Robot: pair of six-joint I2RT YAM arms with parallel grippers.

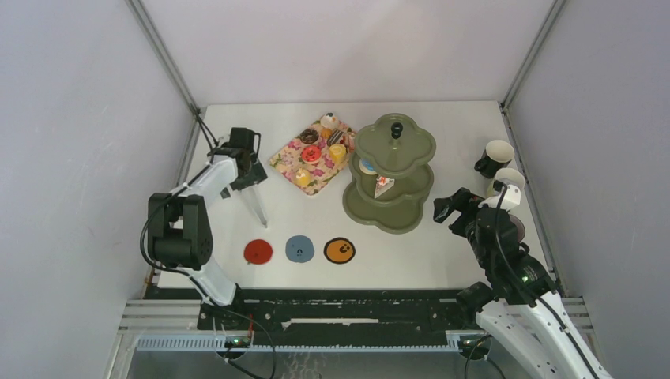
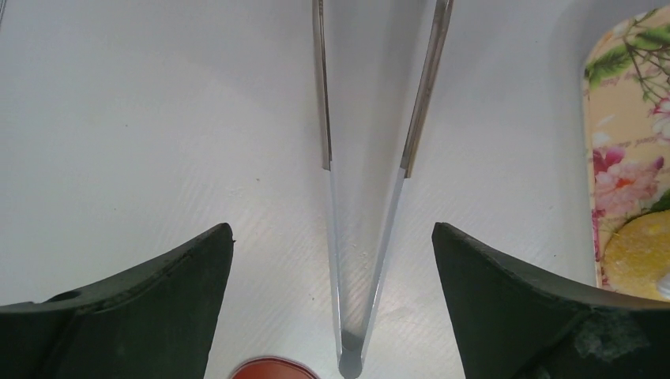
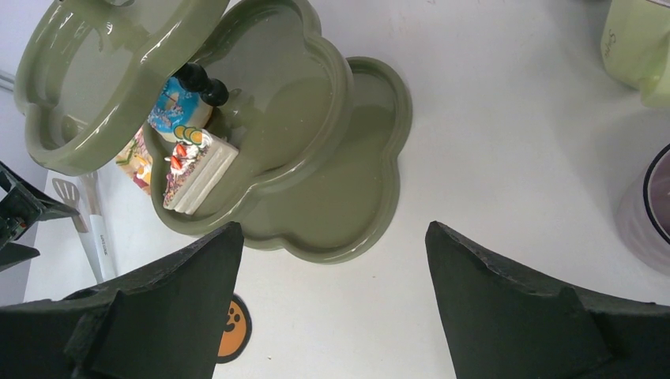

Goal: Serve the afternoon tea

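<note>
**Left gripper** (image 2: 332, 229): jaws wide, holding nothing. Metal tongs (image 2: 425, 95) lie flat between its fingers, untouched, their tips cut off at the frame's top edge.

**Right gripper** (image 3: 333, 229): jaws wide, empty, with the green stand (image 3: 316, 158) just ahead. Its wrist view shows the cake slice (image 3: 197, 170) and blue donut (image 3: 178, 110) on the middle tier most clearly. The mugs (image 3: 644, 205) to its right are cropped.

The other sweets (image 1: 316, 146), on the floral tray (image 1: 284, 158), appear whole only from above.
</note>
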